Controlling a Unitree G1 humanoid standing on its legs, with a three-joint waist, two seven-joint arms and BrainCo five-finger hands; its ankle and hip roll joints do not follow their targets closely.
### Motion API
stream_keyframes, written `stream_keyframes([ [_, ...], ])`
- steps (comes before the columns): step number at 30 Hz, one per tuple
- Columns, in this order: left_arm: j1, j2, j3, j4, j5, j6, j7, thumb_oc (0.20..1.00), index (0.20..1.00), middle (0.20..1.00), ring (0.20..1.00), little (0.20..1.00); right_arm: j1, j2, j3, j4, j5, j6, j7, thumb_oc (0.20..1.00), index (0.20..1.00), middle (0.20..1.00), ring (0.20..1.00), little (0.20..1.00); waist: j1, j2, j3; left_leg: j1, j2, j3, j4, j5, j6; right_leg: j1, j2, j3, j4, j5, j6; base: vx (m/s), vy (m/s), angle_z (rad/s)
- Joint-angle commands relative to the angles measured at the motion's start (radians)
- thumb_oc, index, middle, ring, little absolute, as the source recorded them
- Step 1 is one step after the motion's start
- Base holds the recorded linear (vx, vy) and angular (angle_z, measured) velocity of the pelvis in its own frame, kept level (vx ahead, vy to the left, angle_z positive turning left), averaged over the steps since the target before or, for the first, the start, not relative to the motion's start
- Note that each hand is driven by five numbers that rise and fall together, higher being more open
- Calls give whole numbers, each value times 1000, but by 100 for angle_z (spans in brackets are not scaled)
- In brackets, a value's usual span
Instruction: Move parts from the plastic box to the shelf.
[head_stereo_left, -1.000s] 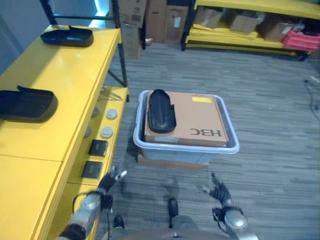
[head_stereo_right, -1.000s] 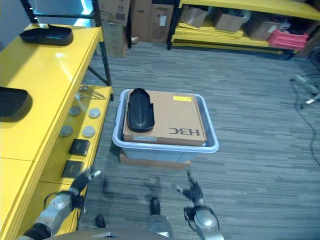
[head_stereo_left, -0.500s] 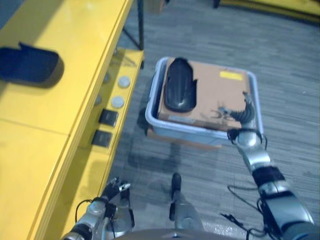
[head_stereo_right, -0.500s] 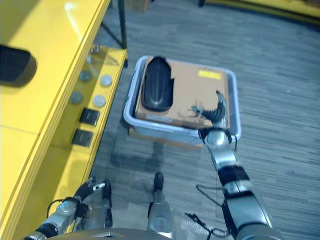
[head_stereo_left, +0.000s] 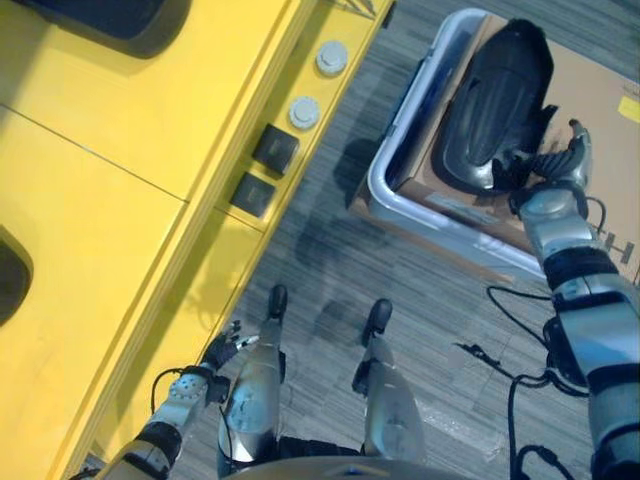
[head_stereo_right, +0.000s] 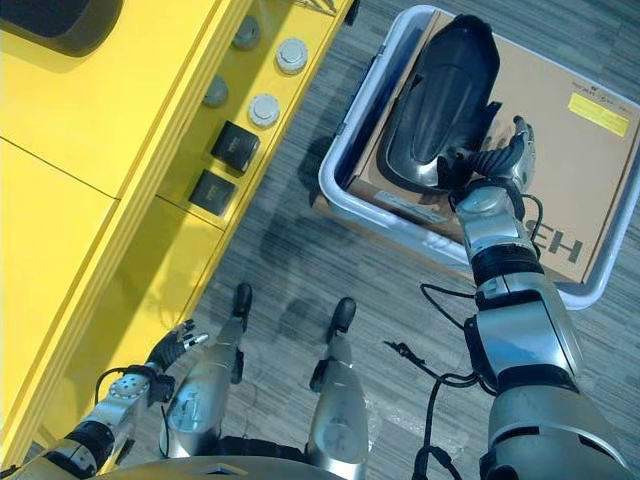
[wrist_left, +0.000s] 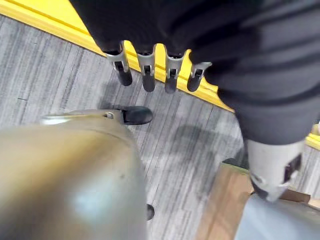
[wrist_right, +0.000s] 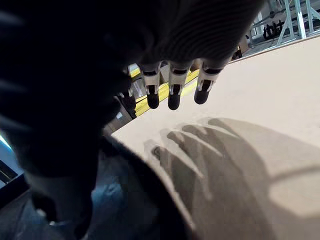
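We find the right hand (head_stereo_right: 492, 168) over the plastic box (head_stereo_right: 345, 170), fingers spread and relaxed above the cardboard sheet (head_stereo_right: 590, 150), just beside the near end of the black part (head_stereo_right: 440, 105); contact cannot be confirmed. The part lies along the box's shelf-side rim. The left hand (head_stereo_left: 222, 352) hangs low beside the yellow shelf (head_stereo_left: 90, 230) edge, fingers straight, holding nothing. Bare floor (head_stereo_left: 320, 250) separates box and shelf.

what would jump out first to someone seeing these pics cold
First, the long black part lying on a brown cardboard box inside the pale plastic box on the grey floor. The right robot hand hangs open right at the part's near end. On the other side runs the big yellow shelf, with the left robot hand low beside it, open and idle.
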Motion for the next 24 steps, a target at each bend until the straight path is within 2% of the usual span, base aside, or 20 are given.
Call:
stream_keyframes([
  [1, 12, 12, -73, -3, -42, -35, -31, 1000, 1000, 1000, 1000, 1000, -79, -137, 67, 43, 35, 47, 76, 1000, 1000, 1000, 1000, 1000, 0, 48, -14, -128, -70, -56, 168, -42, 51, -24, -14, -30, 106, -97, 3, 11, 12, 13],
  [3, 12, 22, -80, -29, -56, -29, -34, 1000, 1000, 1000, 1000, 1000, -101, -132, 84, 68, 28, 111, 143, 1000, 1000, 1000, 1000, 1000, 5, 53, -5, -137, -75, -57, 174, -40, 53, -33, -18, -31, 113, -97, 2, 11, 17, 11],
  [4, 14, 32, -85, -47, -63, -30, -42, 1000, 1000, 1000, 1000, 1000, -116, -131, 114, 131, -27, 182, 239, 200, 200, 200, 200, 200, 13, 58, 3, -145, -79, -59, 181, -41, 56, -38, -24, -36, 122, -99, 2, 11, 11, 8],
  [7, 19, 37, -96, -52, -59, -37, -41, 1000, 1000, 1000, 1000, 1000, -125, -131, 154, 218, -80, 198, 290, 200, 200, 200, 200, 200, 24, 60, 4, -159, -83, -63, 196, -42, 60, -44, -27, -45, 132, -102, 0, 25, -24, 9],
  [12, 37, 49, -99, -45, -44, -61, -49, 1000, 1000, 1000, 1000, 1000, -121, -132, 184, 297, -127, 279, 329, 200, 200, 200, 200, 200, 37, 61, 4, -147, -87, -63, 211, -53, 65, -24, -26, -58, 140, -112, -5, 26, -30, 7],
  [13, 39, 53, -98, -49, -42, -63, -49, 1000, 1000, 1000, 1000, 1000, -114, -136, 180, 311, -116, 302, 329, 200, 200, 200, 200, 200, 38, 60, 4, -140, -86, -62, 212, -54, 66, -16, -26, -59, 140, -113, -5, 30, -66, 5],
  [14, 51, 65, -95, -67, -35, -60, -46, 1000, 1000, 1000, 1000, 1000, -74, -146, 144, 333, -52, 355, 330, 200, 200, 200, 200, 200, 38, 57, -4, -124, -84, -59, 214, -60, 66, 1, -22, -59, 139, -117, -6, 33, -67, 8],
  [15, 53, 68, -96, -71, -36, -60, -46, 1000, 1000, 1000, 1000, 1000, -67, -147, 135, 334, -46, 363, 337, 200, 200, 200, 200, 200, 38, 57, -6, -122, -83, -59, 215, -61, 66, 4, -22, -58, 138, -117, -7, 46, -70, 12],
  [17, 58, 77, -94, -80, -30, -61, -47, 1000, 1000, 1000, 1000, 1000, -4, -150, 53, 360, 42, 428, 329, 200, 200, 200, 200, 200, 33, 50, -28, -93, -77, -55, 206, -66, 64, 36, -13, -57, 124, -121, -8, 49, -45, 15],
  [18, 59, 78, -92, -85, -28, -58, -45, 1000, 1000, 1000, 1000, 1000, 13, -153, 36, 364, 20, 428, 336, 200, 200, 200, 200, 200, 31, 48, -36, -88, -77, -56, 199, -62, 63, 41, -12, -58, 117, -118, -7, 58, -50, 9],
  [19, 64, 81, -87, -96, -22, -56, -42, 1000, 1000, 1000, 1000, 1000, 49, -161, 12, 379, -69, 419, 361, 200, 200, 200, 200, 200, 31, 46, -45, -67, -71, -53, 190, -67, 60, 61, -8, -61, 111, -123, -7, 72, -76, 5],
  [20, 62, 88, -86, -120, -22, -43, -34, 1000, 1000, 1000, 1000, 1000, 148, -182, -21, 419, -103, 324, 360, 200, 200, 200, 200, 200, 29, 38, -72, -33, -62, -51, 163, -57, 54, 94, -3, -77, 96, -121, -7, 69, -78, 2],
  [23, 66, 105, -90, -153, -23, -25, -30, 1000, 1000, 1000, 1000, 1000, 222, -184, -55, 405, -102, 279, 333, 200, 200, 200, 200, 200, 26, 26, -99, 10, -53, -47, 140, -59, 50, 132, 5, -85, 82, -126, -6, 55, -93, 12],
  [24, 74, 115, -86, -174, -26, -14, -43, 1000, 1000, 1000, 1000, 1000, 285, -180, -91, 373, -96, 232, 302, 200, 200, 200, 200, 200, 16, 11, -139, 44, -45, -37, 114, -54, 45, 157, 10, -93, 67, -122, -1, 80, -87, 9],
])
